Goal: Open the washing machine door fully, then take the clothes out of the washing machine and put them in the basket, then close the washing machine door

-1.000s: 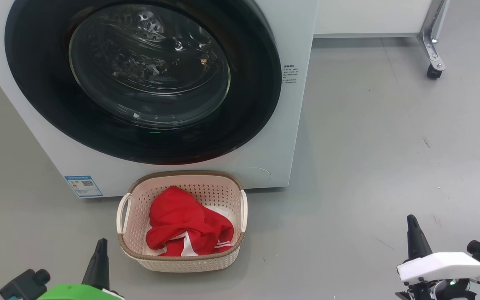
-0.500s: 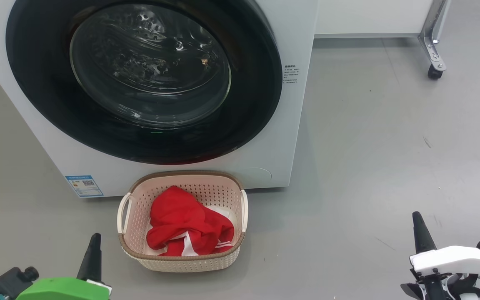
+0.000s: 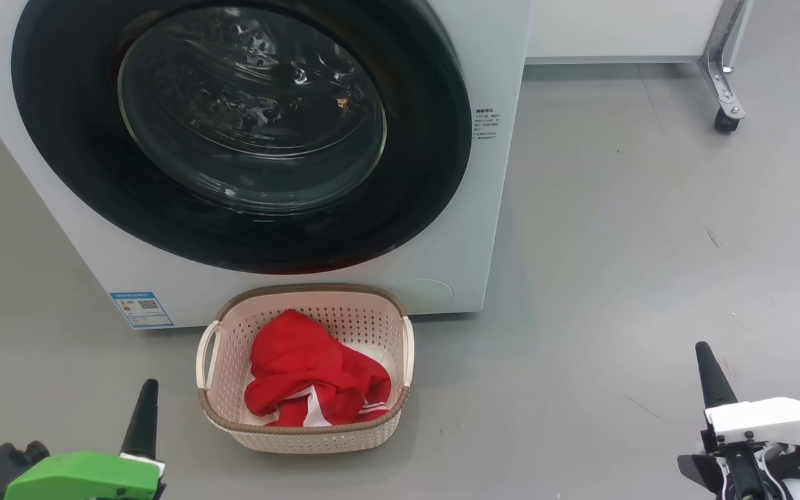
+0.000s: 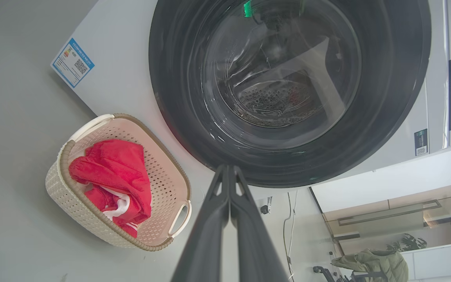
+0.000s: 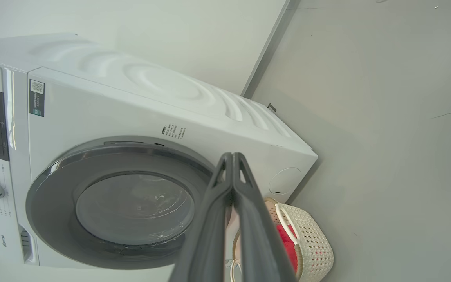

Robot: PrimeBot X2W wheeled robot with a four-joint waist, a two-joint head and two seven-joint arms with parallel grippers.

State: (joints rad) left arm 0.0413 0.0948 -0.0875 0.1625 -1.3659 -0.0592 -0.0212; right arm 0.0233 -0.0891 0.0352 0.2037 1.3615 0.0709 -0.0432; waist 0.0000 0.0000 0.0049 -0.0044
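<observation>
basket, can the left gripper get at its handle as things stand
Probably yes. The left gripper hangs shut beside the basket, apart from it, with only bare floor between them. The handle on that side faces it. It would have to open first.

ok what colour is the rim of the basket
Brown with a woven look, around the cream basket; it shows best in the head view.

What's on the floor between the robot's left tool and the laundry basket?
Nothing but bare grey floor lies between the left tool and the basket, as the head view shows.
</observation>
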